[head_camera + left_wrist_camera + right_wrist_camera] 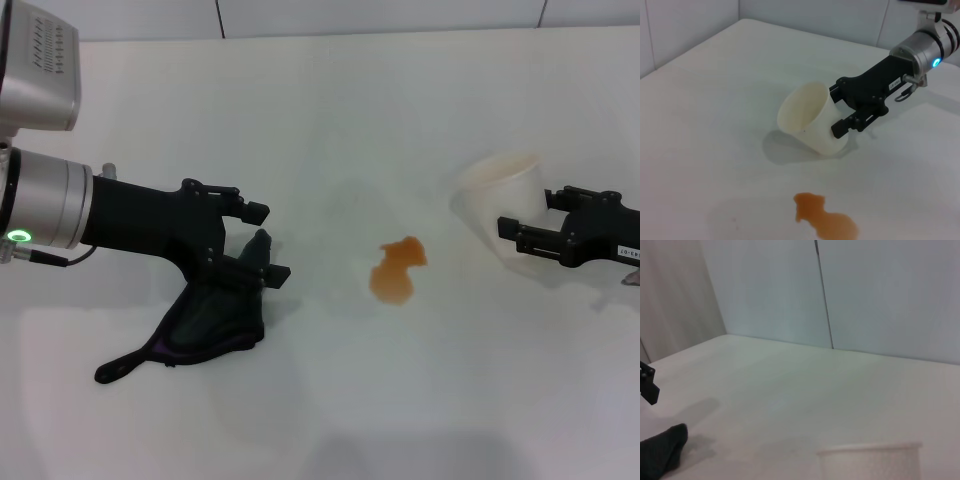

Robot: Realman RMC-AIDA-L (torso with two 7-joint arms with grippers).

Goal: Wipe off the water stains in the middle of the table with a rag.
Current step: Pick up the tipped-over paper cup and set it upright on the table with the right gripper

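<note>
A white table [330, 120] is shown from the robot's head, with both arms reaching in from the sides. The left gripper [262, 243] is seen at the left, its fingers spread, both above the upper fold of the rag [215, 320]; nothing is pinched yet. The rag lies crumpled on the table just below that gripper, a narrow tail trailing toward the near left. The water stains [398, 270] (a single orange-brown, glossy blotch) lie near the middle of the table, well apart from the rag, to its right. At the right, a tilted paper cup [500, 205] is clamped between the fingers of the right gripper [523, 238], beyond the blotch.

The rag is judged to be light, soft and limp: it will sag and drag rather than hold a shape. A hold is best taken on the bunched, thick middle, not on the thin tail, so that a broad pad is pressed flat over the stain. The liquid film is thin and is likely to smear if swept too lightly.
</note>
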